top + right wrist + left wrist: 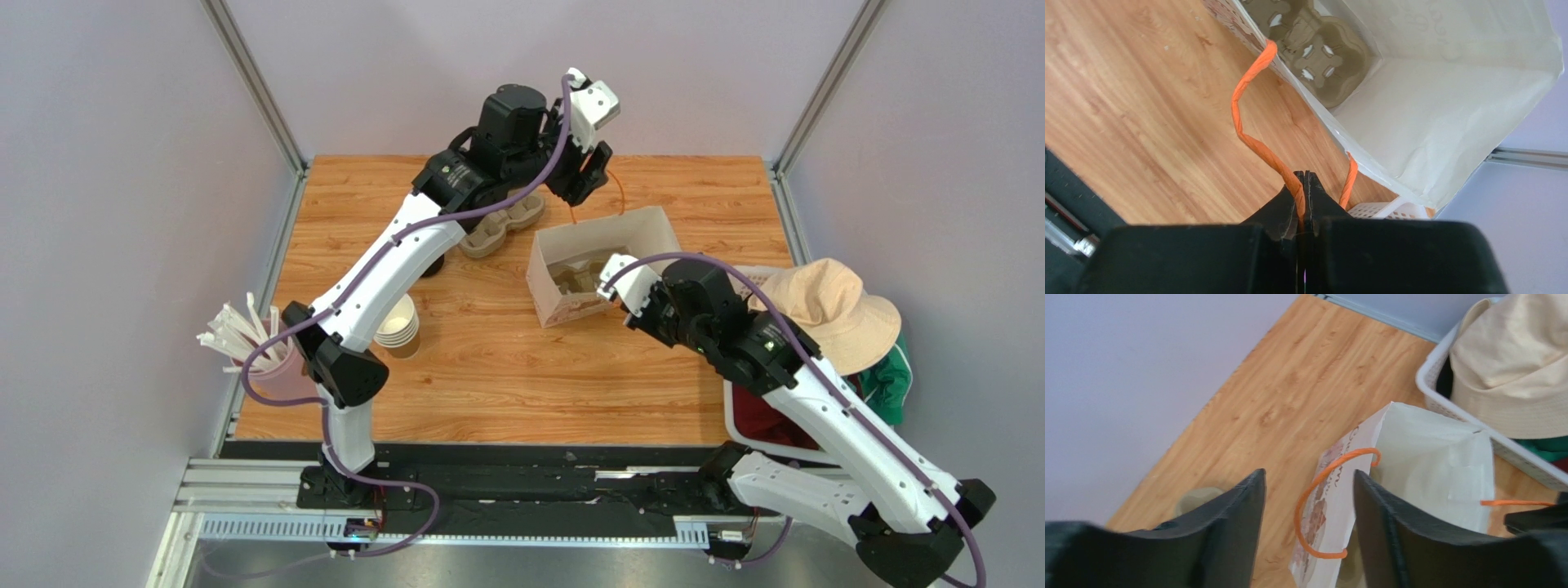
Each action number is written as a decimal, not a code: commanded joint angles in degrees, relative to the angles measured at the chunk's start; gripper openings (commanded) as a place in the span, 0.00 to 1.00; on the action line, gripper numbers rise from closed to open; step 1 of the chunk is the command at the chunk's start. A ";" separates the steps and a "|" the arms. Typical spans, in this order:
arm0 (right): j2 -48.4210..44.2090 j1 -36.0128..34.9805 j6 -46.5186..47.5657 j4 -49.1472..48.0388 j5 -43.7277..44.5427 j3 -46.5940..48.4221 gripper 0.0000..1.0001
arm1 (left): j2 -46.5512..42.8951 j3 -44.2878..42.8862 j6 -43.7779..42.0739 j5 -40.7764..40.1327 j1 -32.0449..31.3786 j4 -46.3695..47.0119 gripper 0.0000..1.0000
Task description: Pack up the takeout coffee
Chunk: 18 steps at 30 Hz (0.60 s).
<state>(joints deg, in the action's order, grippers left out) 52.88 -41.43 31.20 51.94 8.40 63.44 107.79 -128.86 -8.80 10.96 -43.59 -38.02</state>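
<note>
- Top view: paper bag [548,294] stands open right of the surface's centre; right pincer [604,289] at its near rim, left pincer [586,169] over its far rim; lidded takeout coffee mostly hidden by the left arm
- Left wrist: jaws parted, empty; far handle [1300,508] hangs loose below them
- Right wrist: jaws clamped on near handle [1247,131], probably steadying the mouth; carrier tray [1315,43] on the bag floor, mouth wide for entry from above

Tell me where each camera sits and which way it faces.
Top external: above, behind the bases, facing down at the table; left arm, right arm show.
Left wrist: above the paper bag, facing down; open left gripper shows.
Right wrist: beside the bag, facing into it; right gripper pinches the orange handle.
Shared: all three see the bag.
</note>
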 commanded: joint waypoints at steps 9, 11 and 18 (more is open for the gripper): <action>7.14 0.56 -5.89 -17.57 8.91 2.56 0.49 | -3.10 -4.12 8.01 -7.10 9.49 4.53 0.99; 7.67 0.74 -6.06 -18.28 9.00 4.93 0.68 | -5.12 -4.38 7.31 -5.34 10.54 3.92 0.99; 10.57 2.58 -7.20 -19.07 7.86 15.12 0.92 | -12.50 6.23 3.53 -2.96 13.18 3.30 0.99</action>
<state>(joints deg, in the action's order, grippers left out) 62.63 -40.12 26.11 37.69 16.14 71.50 102.28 -128.01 -3.05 6.02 -31.09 -35.90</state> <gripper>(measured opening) 0.903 0.989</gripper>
